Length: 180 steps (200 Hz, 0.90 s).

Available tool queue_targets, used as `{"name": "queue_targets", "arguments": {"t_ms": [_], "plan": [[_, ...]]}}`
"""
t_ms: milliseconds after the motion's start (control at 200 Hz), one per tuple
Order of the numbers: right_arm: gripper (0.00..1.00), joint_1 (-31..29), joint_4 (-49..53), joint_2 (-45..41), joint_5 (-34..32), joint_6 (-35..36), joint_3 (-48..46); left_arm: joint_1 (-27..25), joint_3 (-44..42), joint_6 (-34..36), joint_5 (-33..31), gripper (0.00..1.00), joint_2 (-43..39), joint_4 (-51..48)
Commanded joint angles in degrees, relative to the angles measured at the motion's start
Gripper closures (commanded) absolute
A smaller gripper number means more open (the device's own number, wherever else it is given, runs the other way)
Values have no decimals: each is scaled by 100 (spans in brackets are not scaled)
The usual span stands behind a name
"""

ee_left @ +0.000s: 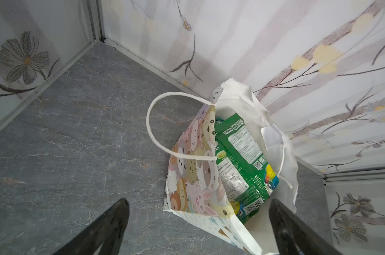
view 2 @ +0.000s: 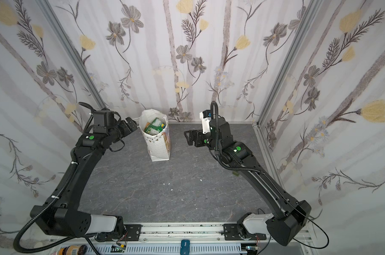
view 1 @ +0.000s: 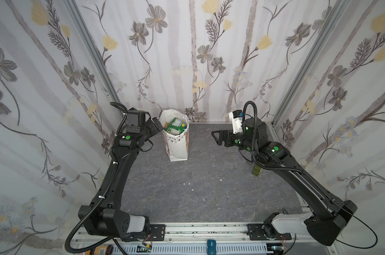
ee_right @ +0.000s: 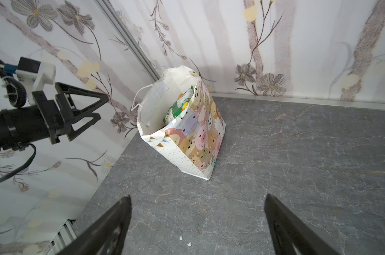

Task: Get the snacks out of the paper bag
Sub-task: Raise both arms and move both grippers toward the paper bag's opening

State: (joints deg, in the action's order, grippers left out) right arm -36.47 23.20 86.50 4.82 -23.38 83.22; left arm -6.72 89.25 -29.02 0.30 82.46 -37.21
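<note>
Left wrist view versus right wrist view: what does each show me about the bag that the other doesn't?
Left wrist only: a close look down into the paper bag, the labels and barcode on the green packets, and a cord handle looped outside its cartoon side. Right wrist only: the whole bag standing upright on the table, base included, with the left gripper near its rim, jaws open. Both: the bag's cartoon side and green packets inside.

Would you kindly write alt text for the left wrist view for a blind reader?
An open paper bag with cartoon animals stands on a grey table by a floral wall, green snack packets showing inside. The left tool, wide open, is aimed at it.
</note>
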Motion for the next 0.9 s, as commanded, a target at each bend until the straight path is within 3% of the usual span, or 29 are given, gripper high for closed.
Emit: {"name": "queue_targets", "arguments": {"t_ms": [0,315,689,894], "plan": [[6,-143,132,359,113,96,284,-2,606,418,-102,0,576,-705],[8,-317,-546,1818,94,-255,1219,-18,1660,644,249,17,1834,-1190],[16,-311,-316,4273,53,-678,4023,-22,2094,957,424,54,2361,-1438],[23,-197,-445,4883,-301,-872,4484,-31,2073,950,537,69,2385,-1298]]}}
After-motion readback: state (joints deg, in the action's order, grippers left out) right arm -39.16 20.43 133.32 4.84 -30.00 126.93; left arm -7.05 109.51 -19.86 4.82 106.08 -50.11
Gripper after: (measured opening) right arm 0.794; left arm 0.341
